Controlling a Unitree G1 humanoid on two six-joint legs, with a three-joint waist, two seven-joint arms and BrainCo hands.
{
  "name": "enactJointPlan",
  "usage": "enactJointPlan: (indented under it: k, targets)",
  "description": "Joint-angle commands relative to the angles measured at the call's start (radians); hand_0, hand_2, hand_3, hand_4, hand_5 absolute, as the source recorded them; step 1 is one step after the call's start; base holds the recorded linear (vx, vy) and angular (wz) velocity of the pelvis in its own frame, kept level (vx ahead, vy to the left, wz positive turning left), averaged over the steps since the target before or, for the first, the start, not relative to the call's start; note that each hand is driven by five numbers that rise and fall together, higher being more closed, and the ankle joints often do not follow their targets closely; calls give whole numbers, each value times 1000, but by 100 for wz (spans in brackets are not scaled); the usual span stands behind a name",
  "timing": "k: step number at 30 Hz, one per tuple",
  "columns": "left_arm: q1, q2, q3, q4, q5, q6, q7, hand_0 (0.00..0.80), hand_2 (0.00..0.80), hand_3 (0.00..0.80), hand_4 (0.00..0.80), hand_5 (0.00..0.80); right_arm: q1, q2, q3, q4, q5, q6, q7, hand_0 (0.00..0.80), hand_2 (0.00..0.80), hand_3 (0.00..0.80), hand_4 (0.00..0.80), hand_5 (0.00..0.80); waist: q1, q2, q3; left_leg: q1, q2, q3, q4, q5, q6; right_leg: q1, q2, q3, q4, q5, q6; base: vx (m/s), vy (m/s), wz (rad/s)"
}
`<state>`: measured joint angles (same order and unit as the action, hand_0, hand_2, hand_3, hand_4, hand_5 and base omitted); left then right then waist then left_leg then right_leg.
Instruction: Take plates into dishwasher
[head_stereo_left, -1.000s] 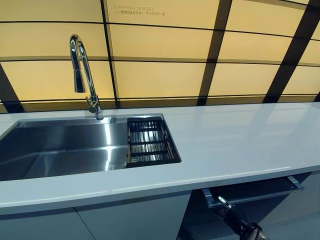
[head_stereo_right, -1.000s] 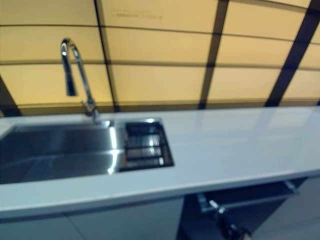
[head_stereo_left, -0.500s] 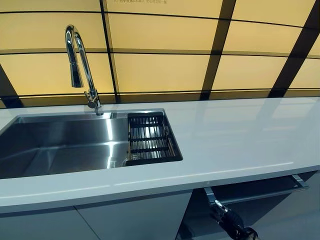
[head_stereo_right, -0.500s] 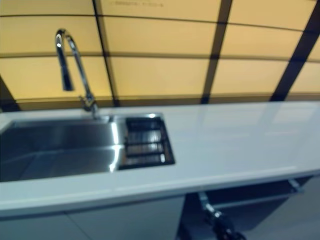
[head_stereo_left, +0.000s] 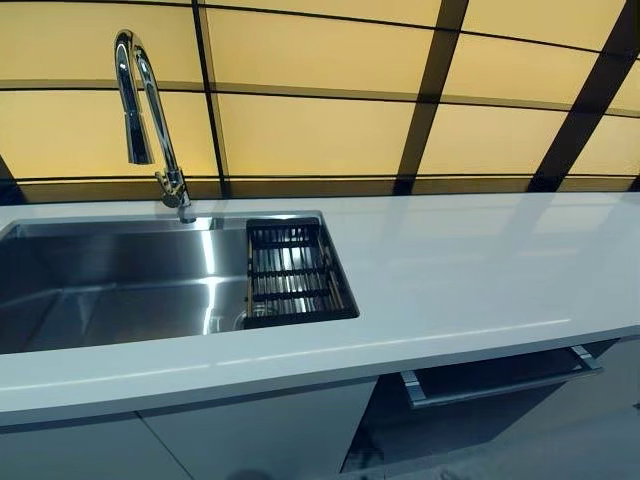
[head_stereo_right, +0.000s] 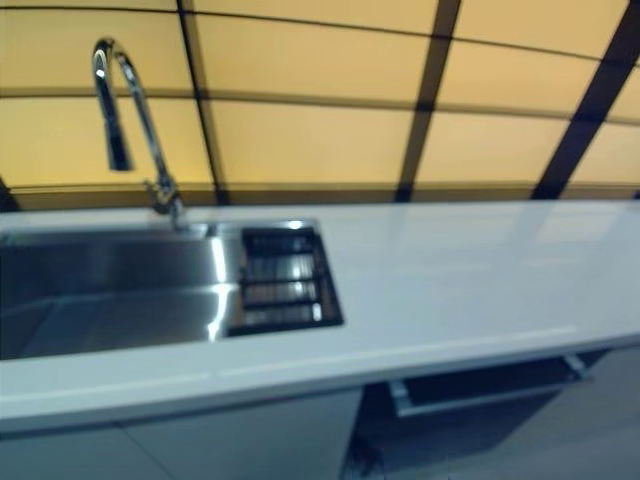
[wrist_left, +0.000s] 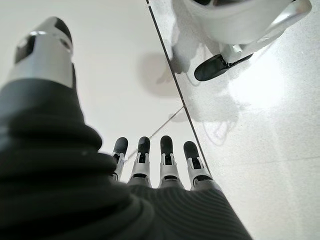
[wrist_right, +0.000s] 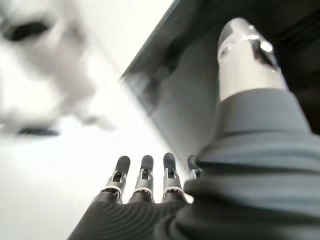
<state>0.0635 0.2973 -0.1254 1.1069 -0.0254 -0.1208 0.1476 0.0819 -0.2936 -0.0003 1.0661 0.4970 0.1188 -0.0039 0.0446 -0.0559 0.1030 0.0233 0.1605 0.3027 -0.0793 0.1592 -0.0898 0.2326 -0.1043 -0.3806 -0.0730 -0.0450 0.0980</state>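
Left eye view: white tabletop (head_stereo_left: 470, 270), steel sink (head_stereo_left: 110, 285) on the left with a gooseneck faucet (head_stereo_left: 140, 110) behind it and a black drain rack (head_stereo_left: 292, 272) set in its right end. Under the tabletop edge the dishwasher door (head_stereo_left: 500, 378) is cracked open at the top, its handle bar showing. No plates anywhere on the tabletop, in the sink or in the rack. Neither hand shows here.

Right eye view: same scene, nothing extra. Still no plates, so I can't say how they look or where they are.

Left wrist view: left hand (wrist_left: 152, 167) hangs over pale floor, fingers straight and relaxed, thumb apart, holding nothing.

Right wrist view: right hand (wrist_right: 145, 182) likewise open, fingers straight, nothing in it. A dark panel edge sits past the fingertips, probably the dishwasher front, can't confirm.

Risks, my read:
- Nothing to load: with no plates in sight, any reach is blind. They need locating first.
- The door is only ajar. Trying to load through that gap would knock a plate on the door edge or the tabletop lip. It has to come fully down.
- Hands are low and out of the head view, so pulling the handle without sight of it could slip off the bar.
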Motion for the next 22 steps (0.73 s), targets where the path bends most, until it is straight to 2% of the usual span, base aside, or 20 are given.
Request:
enactJointPlan:
  k: [1,3,8,22]
  targets:
    - [-79,9,15,77,-33,-54,23,0,0,0,0,0,-40,-36,-26,64,-94,19,-30,0,0,0,0,0,15,19,-7,-55,106,36,24,62,-60,-29,23,52,61,6,-54,-24,-6,-9]
    - [-90,10,22,111,-41,-65,24,0,0,0,0,0,-46,-36,-29,175,-137,83,-53,0,0,0,0,0,16,21,-6,-55,111,40,26,66,-61,-27,28,59,61,5,-56,-29,5,-13]
    - [-102,-1,30,143,-45,-67,31,0,0,0,0,0,-39,-40,-50,270,-146,125,-92,0,0,0,0,0,11,32,-7,-55,118,47,27,77,-64,-23,29,66,64,-1,-57,-7,20,-4]
    - [-93,-3,35,138,-51,-64,41,0,0,0,0,0,-27,-44,-80,296,-158,90,-63,0,0,0,0,0,-2,50,-13,-56,128,69,37,91,-69,-16,28,70,64,-10,-54,11,16,-5]
